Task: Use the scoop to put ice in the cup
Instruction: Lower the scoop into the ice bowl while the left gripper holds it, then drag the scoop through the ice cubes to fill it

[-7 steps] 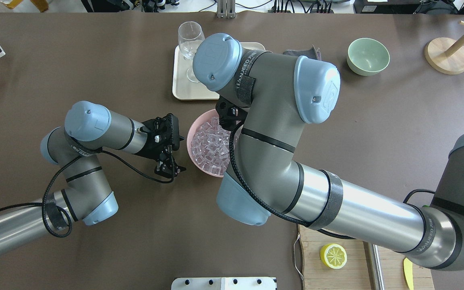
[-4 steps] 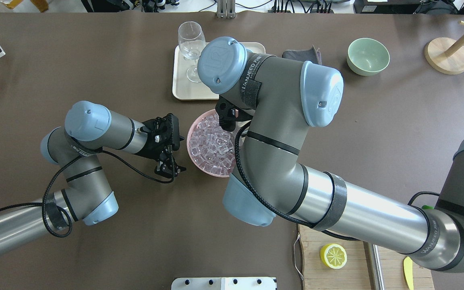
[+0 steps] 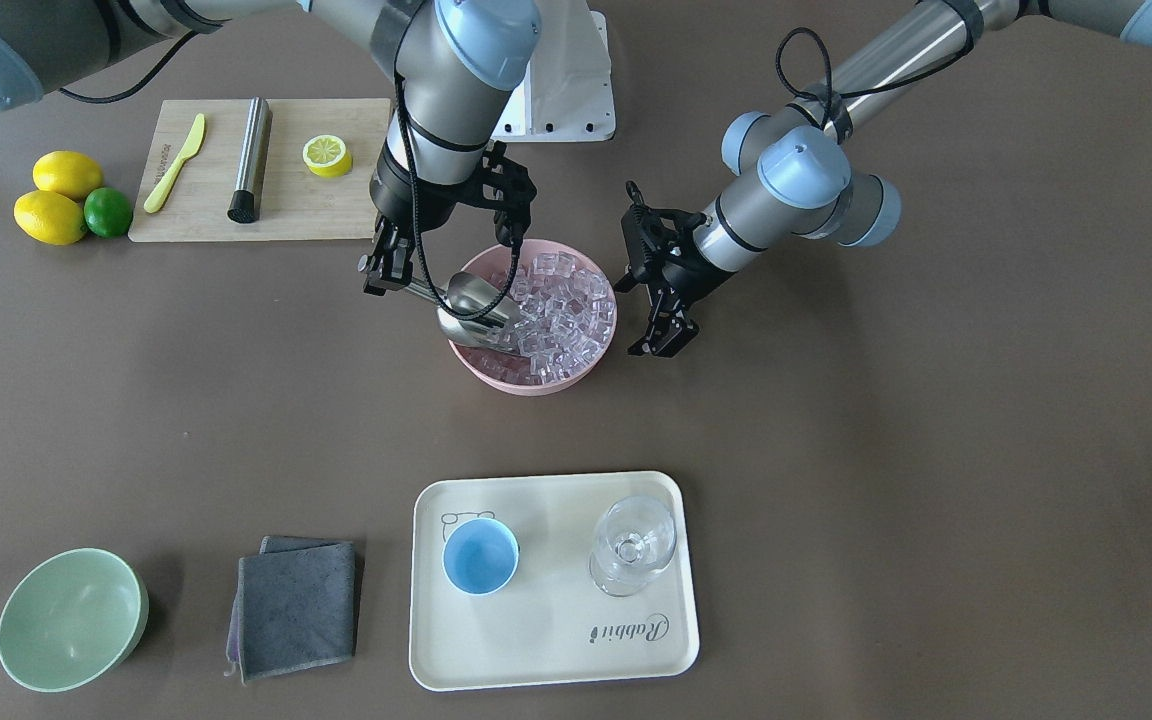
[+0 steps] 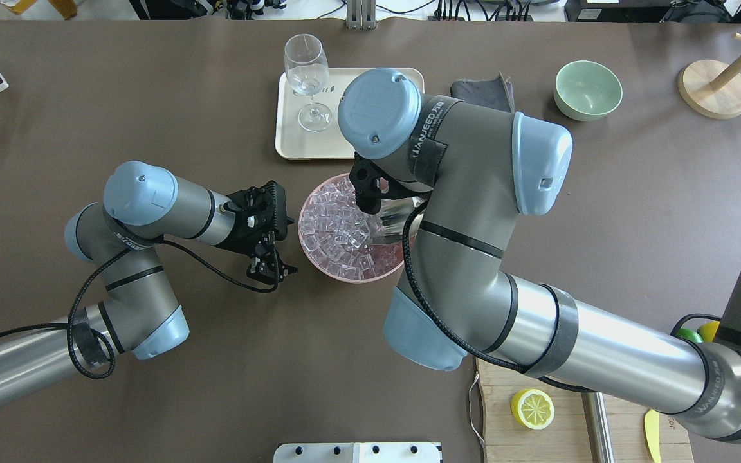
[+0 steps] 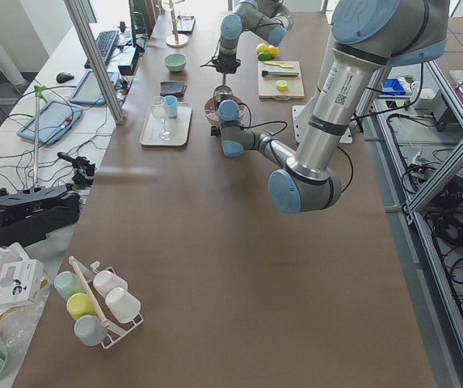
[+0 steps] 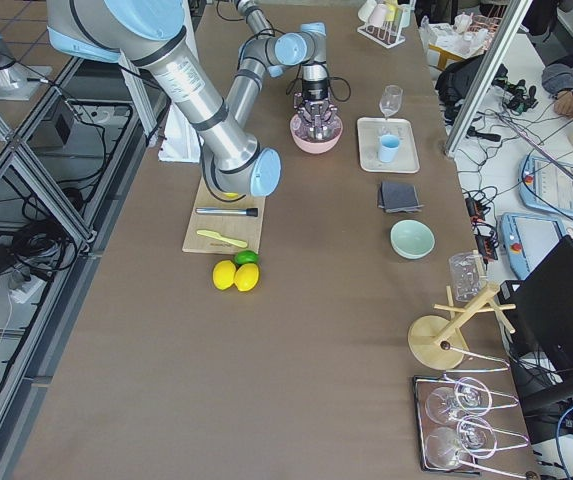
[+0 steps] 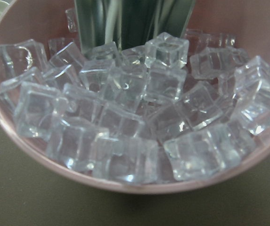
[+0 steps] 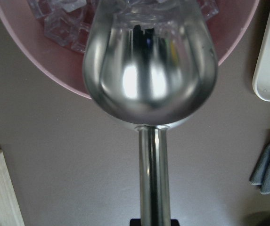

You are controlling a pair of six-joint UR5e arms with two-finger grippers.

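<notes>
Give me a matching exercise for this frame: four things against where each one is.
Things:
1. scoop
2. cup
3. ice
4. half lemon

Places:
A. on the tray
B. held in the right gripper
C. on the cutting board
D. piled in the pink bowl

Pairs: 1-B, 2-A, 3-D, 4-C.
</notes>
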